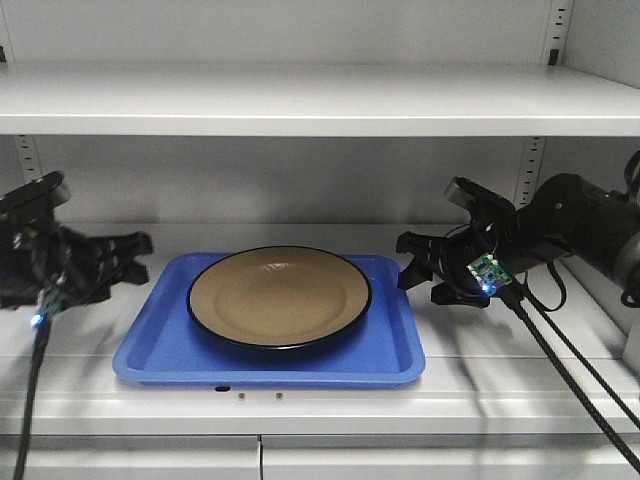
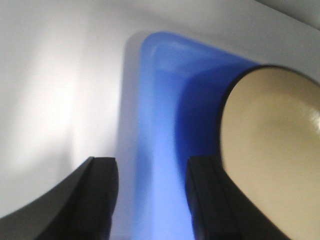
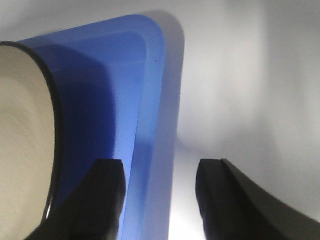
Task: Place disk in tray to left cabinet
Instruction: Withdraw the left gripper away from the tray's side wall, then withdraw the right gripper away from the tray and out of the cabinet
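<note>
Since disk sits in tray on shelf already, progress: placement looks done or nearly done, only arm pull-back seems left.
disk (image 1: pixel 279 296): centred in tray, flat, not touched by either gripper.
tray (image 1: pixel 160 350): on middle shelf of cabinet (image 1: pixel 300 100), long side toward camera.
left gripper (image 1: pixel 125 258): just beside tray's left edge, jaws spread, holding nothing; wrist view shows tray rim (image 2: pixel 155 150) between the fingers.
right gripper (image 1: pixel 418 265): at tray's right edge, jaws spread, empty; rim (image 3: pixel 150 150) between fingers.
disk material: glossy tan glaze, thin dark rim, round, shallow.
tray material: smooth blue plastic, rounded corners, raised rim.
cabinet material: pale grey painted metal, slotted uprights.
</note>
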Robot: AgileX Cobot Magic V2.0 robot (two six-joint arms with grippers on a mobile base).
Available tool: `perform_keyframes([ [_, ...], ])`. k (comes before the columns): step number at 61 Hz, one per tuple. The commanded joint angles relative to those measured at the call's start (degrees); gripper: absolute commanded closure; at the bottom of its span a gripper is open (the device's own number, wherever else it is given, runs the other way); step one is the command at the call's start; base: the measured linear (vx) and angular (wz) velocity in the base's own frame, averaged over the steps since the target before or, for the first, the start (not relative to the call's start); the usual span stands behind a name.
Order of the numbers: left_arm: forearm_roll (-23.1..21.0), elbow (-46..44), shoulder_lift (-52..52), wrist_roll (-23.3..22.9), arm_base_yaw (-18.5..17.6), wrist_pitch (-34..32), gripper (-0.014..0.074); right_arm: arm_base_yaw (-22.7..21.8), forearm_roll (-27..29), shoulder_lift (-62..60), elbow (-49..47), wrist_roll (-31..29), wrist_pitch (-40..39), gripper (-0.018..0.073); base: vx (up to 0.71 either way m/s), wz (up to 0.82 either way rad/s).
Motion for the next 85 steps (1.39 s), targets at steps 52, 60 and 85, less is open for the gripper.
perform_keyframes([
  [52,17.7,71.6,-70.7,0.0,4.3,-33.7,0.0604,-0.3,1.4,-4.1,-2.0,-0.3,-2.9,0.0155,0.0,0.0],
  [60,19.3,77.4,-78.2,0.0,4.8,-34.0,0.0603,-0.3,1.4,-4.1,-2.0,-0.3,-2.9,0.0155,0.0,0.0],
  [85,19.2,86.6,-97.0,-0.6,6.9,-28.4,0.06,-0.3,1.5,-4.1,-1.9,-0.3,-2.9,0.0155,0.0,0.0],
])
